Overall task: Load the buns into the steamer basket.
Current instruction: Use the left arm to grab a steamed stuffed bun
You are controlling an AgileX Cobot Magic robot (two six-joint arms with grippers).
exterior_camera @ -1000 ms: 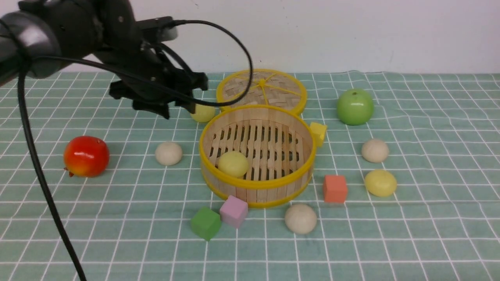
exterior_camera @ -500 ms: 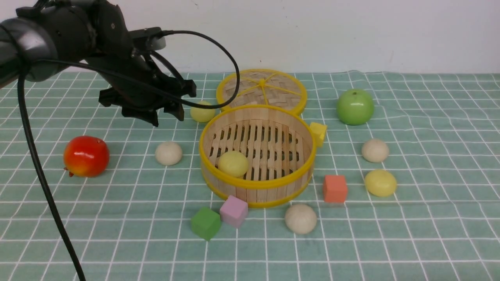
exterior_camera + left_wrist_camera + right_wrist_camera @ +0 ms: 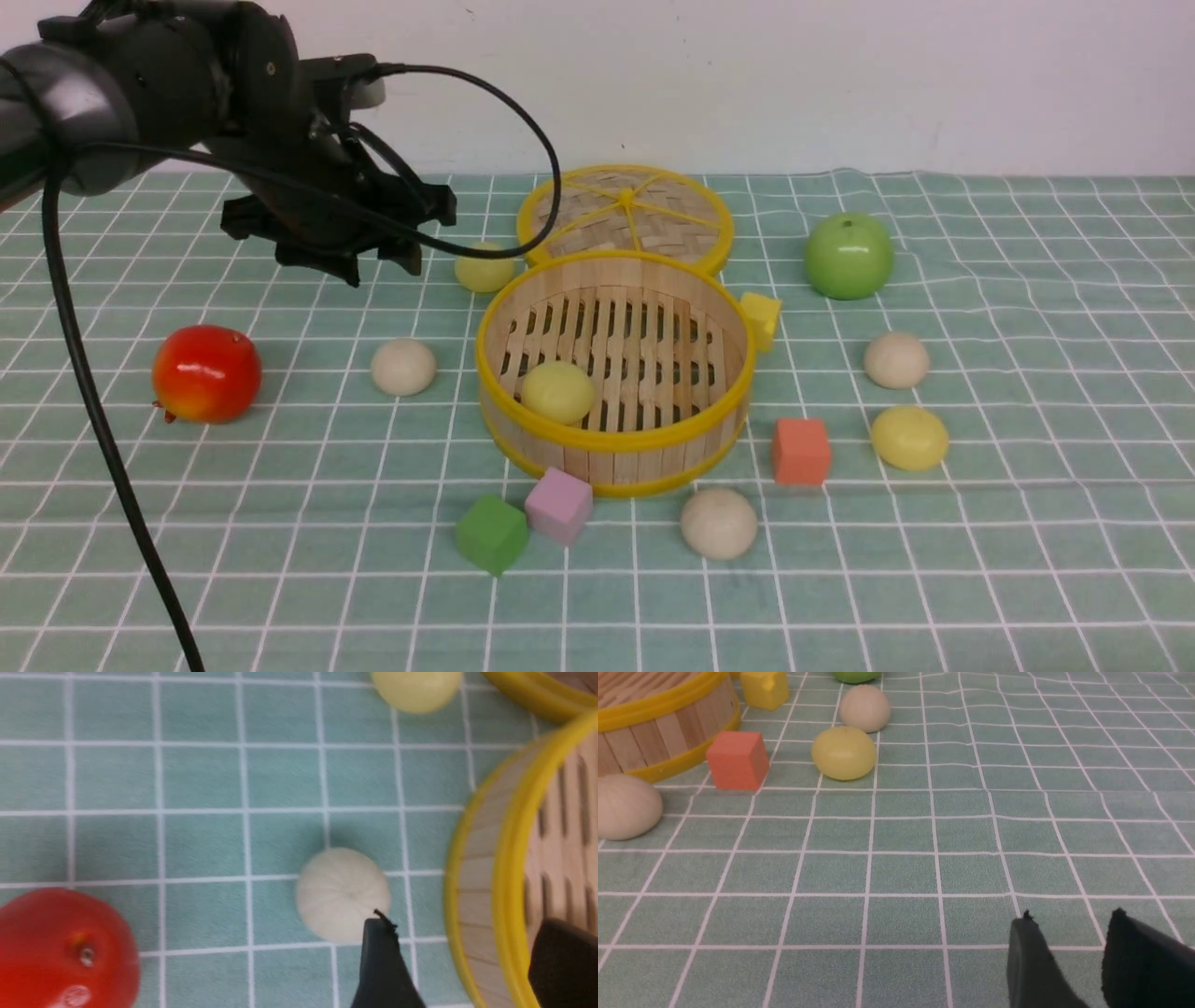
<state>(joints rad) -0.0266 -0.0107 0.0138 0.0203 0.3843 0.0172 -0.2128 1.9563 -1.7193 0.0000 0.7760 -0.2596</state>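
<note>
Our left pincer point(image 3: 381, 266) is wide open, empty. The white bun point(image 3: 403, 366) sits below it, steamer basket point(image 3: 611, 446) just beside. If we drop crooked, a finger may hit the rim & knock bun away.

Steamer basket point(image 3: 611, 467), centre: pale wooden slats, glossy yellow plastic rims. Lid point(image 3: 625, 210) behind: woven strips. Buns point(image 3: 403, 366): smooth, matt. Red apple point(image 3: 205, 373), left, and green apple point(image 3: 848, 254), upper right: glossy, with highlights. Cubes point(image 3: 800, 451): matt, foam-like. Tablecloth point(image 3: 934, 579): matt fabric.

One yellow bun point(image 3: 557, 392) sits inside the steamer basket point(image 3: 609, 440).
</note>
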